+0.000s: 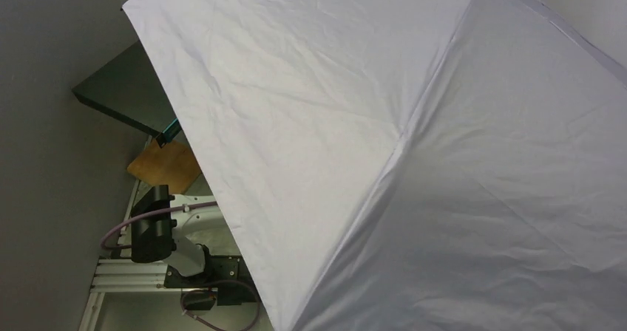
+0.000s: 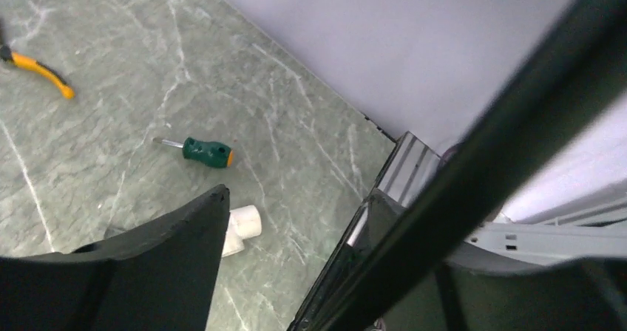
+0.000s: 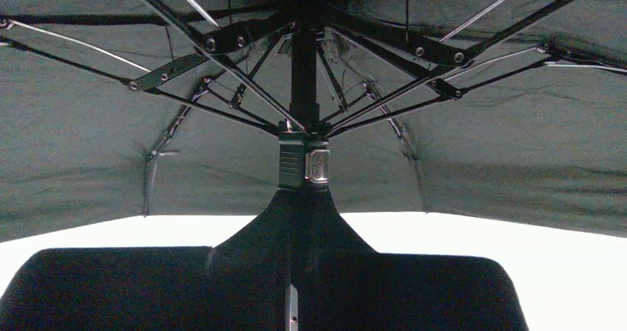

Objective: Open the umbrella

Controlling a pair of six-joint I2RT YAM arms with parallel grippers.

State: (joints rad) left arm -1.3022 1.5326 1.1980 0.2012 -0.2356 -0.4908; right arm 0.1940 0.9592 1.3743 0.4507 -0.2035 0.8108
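Pale umbrella spread, ribs underneath, right end effector perhaps gripping

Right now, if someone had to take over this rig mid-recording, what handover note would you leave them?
Grippers: the left claw is open and holds nothing, above the table. The right claw is shut on the umbrella, just below the runner on its shaft.
Things: the canopy is fully spread with the ribs extended, and it covers most of the top view. A green screwdriver lies on the table, apart from both claws.
Done: the umbrella is open.
Left: probably only to keep it steady or set it down.
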